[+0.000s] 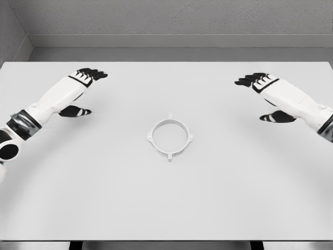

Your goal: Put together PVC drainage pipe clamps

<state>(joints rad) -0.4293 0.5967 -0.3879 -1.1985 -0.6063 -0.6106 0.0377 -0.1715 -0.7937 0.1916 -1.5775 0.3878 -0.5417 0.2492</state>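
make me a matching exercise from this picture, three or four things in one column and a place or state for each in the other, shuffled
Things:
1. left hand
2. right hand
3. clamp ring
4. table

Places or states:
A. lies flat at the middle of the table
B. open, over the right side of the table
C. white surface bearing the ring
D. open, over the left side of the table

Pairs: 1-D, 2-B, 3-A, 4-C
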